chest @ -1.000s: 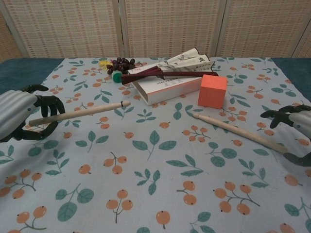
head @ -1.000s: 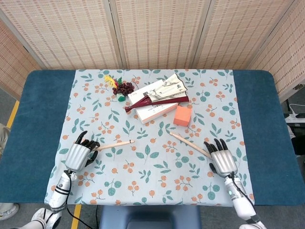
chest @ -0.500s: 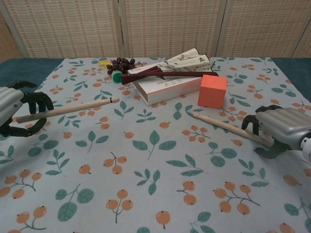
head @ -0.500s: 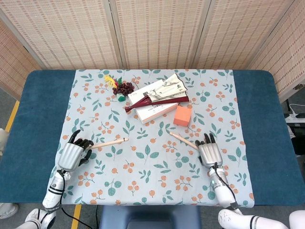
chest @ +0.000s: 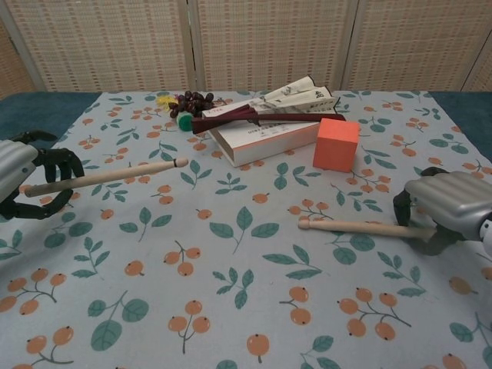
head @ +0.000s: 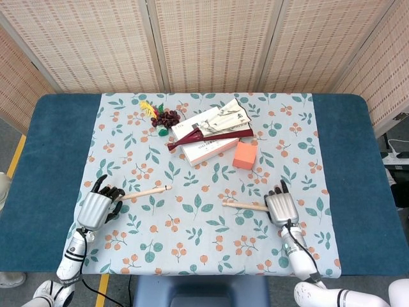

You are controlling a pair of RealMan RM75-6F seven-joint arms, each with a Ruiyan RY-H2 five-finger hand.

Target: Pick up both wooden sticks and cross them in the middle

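The right hand (chest: 450,209), closing on its pale wooden stick (chest: 361,227), has just swung it level, tip pointing inward. The left hand (chest: 23,183) grips the other wooden stick (chest: 108,176), lifted. Only the left is held; crossing comes later.

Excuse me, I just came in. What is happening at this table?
A two-handed robot is working with two wooden sticks over a floral cloth. The left hand holds the left stick, and the right hand is closing on the right stick, both pointing inward. The tips are apart, so the sticks are not yet crossed. Behind them sit an orange block and a box with fans.
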